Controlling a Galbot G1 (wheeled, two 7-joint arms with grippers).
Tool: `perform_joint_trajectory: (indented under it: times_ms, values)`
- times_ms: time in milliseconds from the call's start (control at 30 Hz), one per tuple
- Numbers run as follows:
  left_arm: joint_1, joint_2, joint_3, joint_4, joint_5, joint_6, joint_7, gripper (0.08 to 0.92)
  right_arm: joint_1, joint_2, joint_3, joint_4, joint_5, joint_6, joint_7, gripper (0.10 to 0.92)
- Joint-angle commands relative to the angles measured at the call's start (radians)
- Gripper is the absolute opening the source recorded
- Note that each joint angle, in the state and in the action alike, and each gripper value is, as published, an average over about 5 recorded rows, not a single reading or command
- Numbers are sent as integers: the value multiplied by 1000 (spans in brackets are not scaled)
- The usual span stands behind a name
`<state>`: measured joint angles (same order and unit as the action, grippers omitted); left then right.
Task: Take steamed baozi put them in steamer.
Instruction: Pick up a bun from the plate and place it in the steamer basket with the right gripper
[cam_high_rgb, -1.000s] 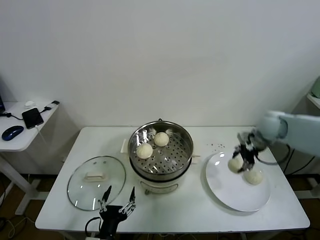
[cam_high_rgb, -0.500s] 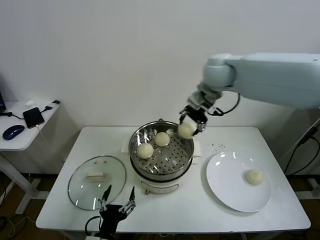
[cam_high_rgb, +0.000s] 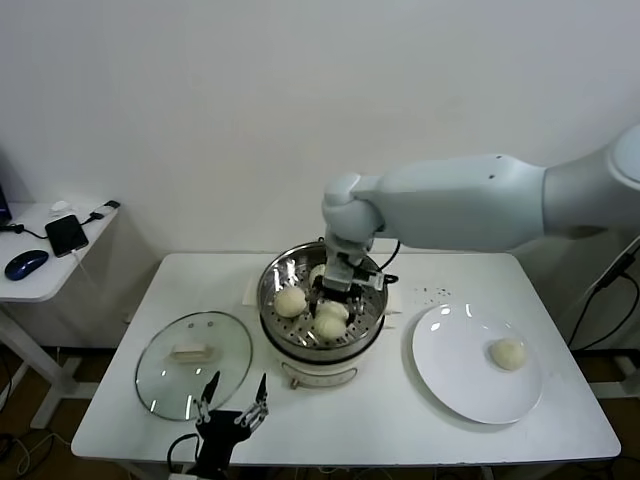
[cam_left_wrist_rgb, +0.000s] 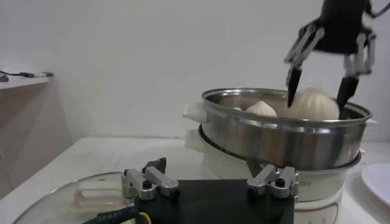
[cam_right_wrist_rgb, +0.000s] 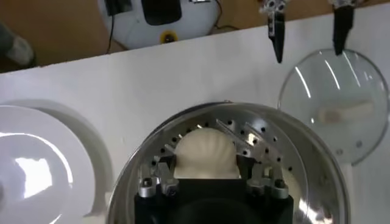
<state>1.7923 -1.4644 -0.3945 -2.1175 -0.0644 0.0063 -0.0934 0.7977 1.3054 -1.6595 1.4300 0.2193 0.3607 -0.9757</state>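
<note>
The steamer (cam_high_rgb: 266, 318) stands mid-table. My right gripper (cam_high_rgb: 332, 308) reaches down into it and is shut on a baozi (cam_right_wrist_rgb: 206, 152), fingers on both its sides, low over the perforated tray. From the left wrist view the gripper (cam_left_wrist_rgb: 317, 97) straddles that bun (cam_left_wrist_rgb: 314, 105). A second baozi (cam_high_rgb: 290, 300) lies in the steamer's left part, and a third is mostly hidden behind the gripper. One baozi (cam_high_rgb: 508, 353) lies on the white plate (cam_high_rgb: 455, 385). My left gripper (cam_high_rgb: 235, 398) is open and empty at the table's front edge.
A round glass lid (cam_high_rgb: 193, 365) with a white handle lies flat left of the steamer, just behind the left gripper. A small side table (cam_high_rgb: 40, 285) at far left holds a phone and a mouse. The right arm spans above the table's right half.
My right gripper lifted a baozi from the plate, carried it left over the steamer and lowered it inside. One baozi is left on the plate. The left arm has not moved.
</note>
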Motion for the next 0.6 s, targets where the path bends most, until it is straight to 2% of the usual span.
perform_joint_trajectory:
  times_ms: [33, 167, 333, 600]
  values:
    - [-1, -1, 0, 3, -1, 0, -2, 823, -141, 55, 20, -94, -141, 53, 88, 678]
    - [0, -2, -1, 3, -1, 0, -4, 823, -145, 57, 35, -114, -140, 49, 109, 743]
    - [4, -1, 0, -1, 1, -1, -3, 823, -77, 33, 33, -93, -64, 73, 41, 817]
    - [9, -5, 8, -7, 13, -5, -1, 823, 172, -121, -68, -97, 253, 72, -114, 823]
